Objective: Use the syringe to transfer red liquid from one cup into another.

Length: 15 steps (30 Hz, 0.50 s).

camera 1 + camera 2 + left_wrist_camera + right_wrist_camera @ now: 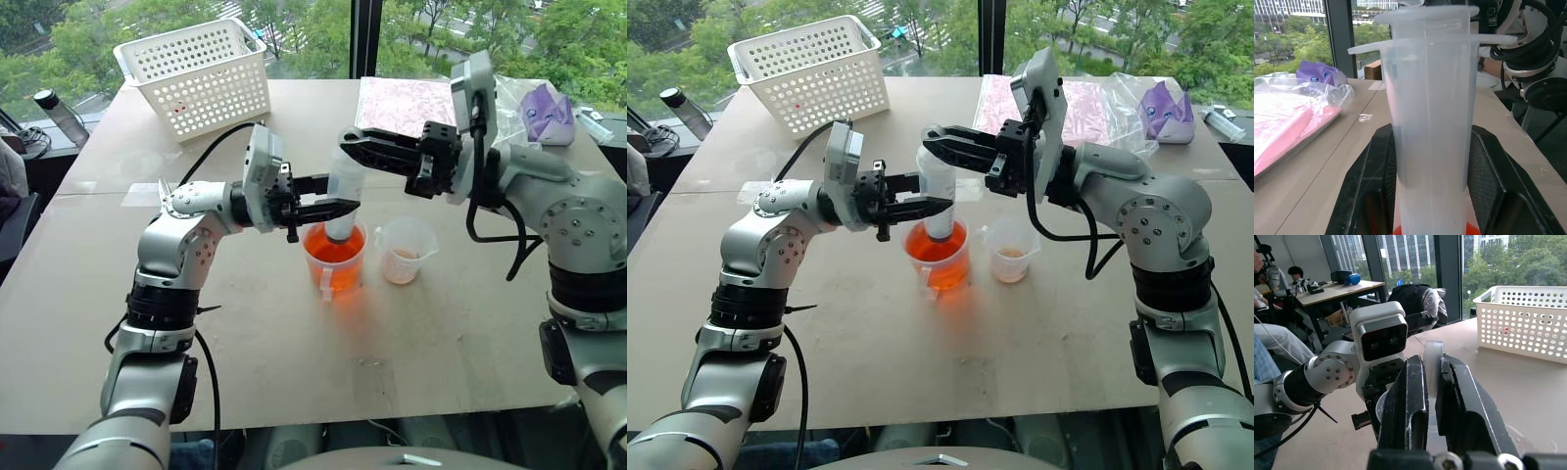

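The syringe [342, 186] stands upright with its tip down in the one cup [335, 262], the wider clear cup holding the red liquid [339, 276]. My left gripper [343, 208] reaches in level from the left, shut on the syringe's barrel [1432, 122] just above the cup's rim. From the right, my right gripper [349, 147] is shut on the whitish plunger top [1432, 357]. Another cup [404, 253], smaller and faintly orange at its base, stands just right of the larger one.
A white perforated basket [196, 73] sits at the table's far left. A pink sheet [402, 103] and a clear bag with a purple item [545, 113] lie at the far right. A dark bottle [59, 116] stands beyond the left edge. People sit at desks in the right wrist view.
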Motion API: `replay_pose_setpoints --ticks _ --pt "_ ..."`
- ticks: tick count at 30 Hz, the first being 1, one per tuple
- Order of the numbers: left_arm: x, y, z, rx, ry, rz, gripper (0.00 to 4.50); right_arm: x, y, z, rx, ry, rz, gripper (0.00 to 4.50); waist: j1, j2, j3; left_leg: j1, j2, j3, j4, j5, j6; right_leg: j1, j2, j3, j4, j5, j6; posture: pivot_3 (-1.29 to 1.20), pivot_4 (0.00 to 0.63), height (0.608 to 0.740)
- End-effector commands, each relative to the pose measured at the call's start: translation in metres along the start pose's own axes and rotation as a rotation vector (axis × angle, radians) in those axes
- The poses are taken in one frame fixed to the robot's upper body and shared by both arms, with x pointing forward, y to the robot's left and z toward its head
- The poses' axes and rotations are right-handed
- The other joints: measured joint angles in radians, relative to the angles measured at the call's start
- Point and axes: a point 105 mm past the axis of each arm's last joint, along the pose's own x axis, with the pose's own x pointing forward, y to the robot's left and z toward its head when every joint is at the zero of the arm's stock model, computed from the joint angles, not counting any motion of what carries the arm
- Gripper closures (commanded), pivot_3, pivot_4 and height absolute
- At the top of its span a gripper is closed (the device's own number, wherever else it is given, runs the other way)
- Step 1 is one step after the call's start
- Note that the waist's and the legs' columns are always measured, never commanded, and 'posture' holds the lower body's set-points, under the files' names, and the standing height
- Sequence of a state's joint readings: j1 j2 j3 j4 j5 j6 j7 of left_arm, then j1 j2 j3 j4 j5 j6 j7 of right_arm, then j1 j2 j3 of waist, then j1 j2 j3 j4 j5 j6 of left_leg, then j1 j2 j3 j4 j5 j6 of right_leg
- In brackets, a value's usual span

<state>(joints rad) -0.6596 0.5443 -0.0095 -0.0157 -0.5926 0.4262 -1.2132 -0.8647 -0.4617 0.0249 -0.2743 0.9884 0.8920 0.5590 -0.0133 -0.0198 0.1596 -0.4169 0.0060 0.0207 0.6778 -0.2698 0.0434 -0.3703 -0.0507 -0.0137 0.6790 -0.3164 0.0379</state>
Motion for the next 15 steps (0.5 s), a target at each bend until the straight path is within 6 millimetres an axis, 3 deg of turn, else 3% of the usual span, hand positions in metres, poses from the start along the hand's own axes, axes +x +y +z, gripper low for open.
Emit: replay_pose_setpoints --ticks 1,15 --pt "0.003 -0.012 -0.005 0.020 0.022 -0.066 3.12 -0.008 -0.003 0.041 -0.079 -0.134 -0.046 4.47 0.000 0.000 0.000 0.000 0.000 0.000 0.000 0.000 0.000 0.000 0.000 0.000 0.000 0.000 0.000 0.00 0.150 0.740" --pt "0.003 -0.011 -0.006 0.010 0.018 -0.059 3.12 -0.010 -0.008 0.054 -0.002 -0.217 -0.073 4.47 -0.001 0.000 0.000 0.000 0.000 0.000 0.000 0.000 0.000 0.000 0.000 0.000 0.000 0.000 0.000 0.00 0.150 0.740"
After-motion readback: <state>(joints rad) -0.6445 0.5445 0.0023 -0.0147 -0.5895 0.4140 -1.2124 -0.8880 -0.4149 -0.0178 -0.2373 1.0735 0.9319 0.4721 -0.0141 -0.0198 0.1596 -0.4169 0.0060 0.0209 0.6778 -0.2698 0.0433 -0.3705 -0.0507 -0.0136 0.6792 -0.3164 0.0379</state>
